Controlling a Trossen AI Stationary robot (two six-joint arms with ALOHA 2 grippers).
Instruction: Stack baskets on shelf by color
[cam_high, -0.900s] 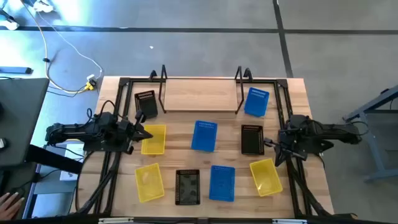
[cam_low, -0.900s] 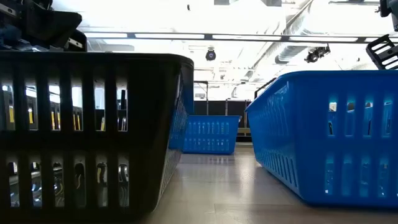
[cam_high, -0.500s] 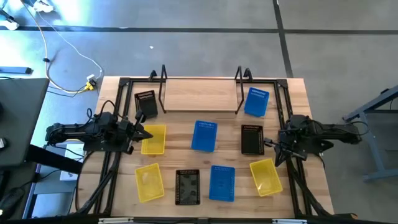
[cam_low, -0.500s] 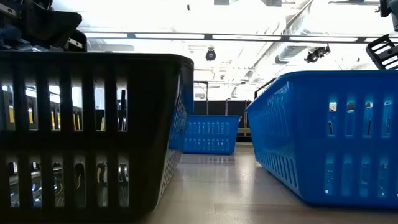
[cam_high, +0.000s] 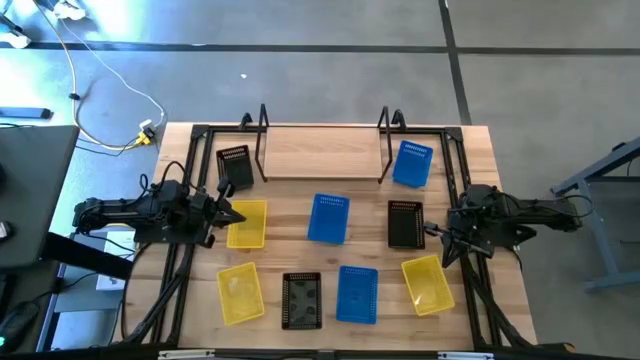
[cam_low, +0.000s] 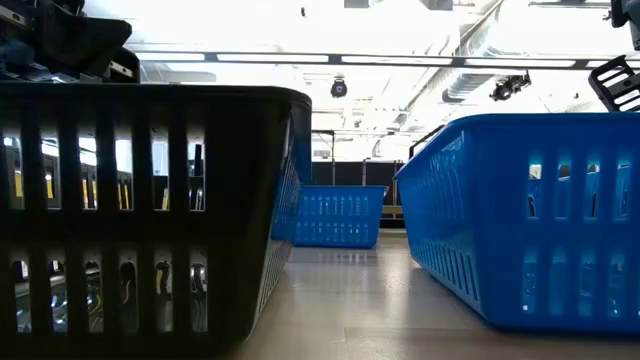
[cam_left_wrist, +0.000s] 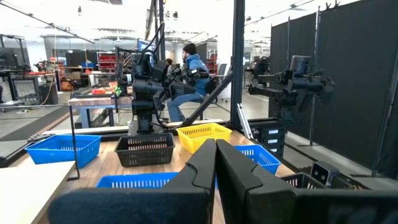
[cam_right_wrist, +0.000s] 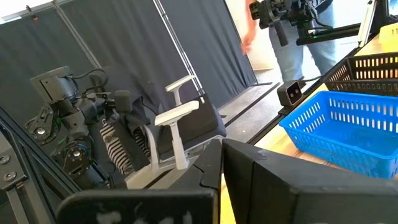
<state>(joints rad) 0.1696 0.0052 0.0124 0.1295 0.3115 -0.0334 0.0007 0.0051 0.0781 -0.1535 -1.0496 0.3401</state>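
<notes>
Nine baskets sit on the wooden tabletop in the high view: yellow ones (cam_high: 247, 222) (cam_high: 240, 292) (cam_high: 428, 283), blue ones (cam_high: 328, 218) (cam_high: 357, 294) (cam_high: 413, 163) and black ones (cam_high: 233, 165) (cam_high: 404, 222) (cam_high: 302, 299). The shelf (cam_high: 320, 160) stands at the far middle, its plank bare between its wire end frames. My left gripper (cam_high: 230, 213) is shut beside the left yellow basket's left edge and holds nothing; its shut fingers show in the left wrist view (cam_left_wrist: 216, 168). My right gripper (cam_high: 437, 232) is shut and empty, just right of the middle black basket; it also shows in the right wrist view (cam_right_wrist: 222, 165).
Black frame rails (cam_high: 185, 250) (cam_high: 470, 280) run along the table's left and right sides. In the low view a black basket (cam_low: 140, 210) and a blue basket (cam_low: 530, 220) stand close to the camera. People show beyond the table: one seated (cam_left_wrist: 189, 68), one standing (cam_right_wrist: 298, 43).
</notes>
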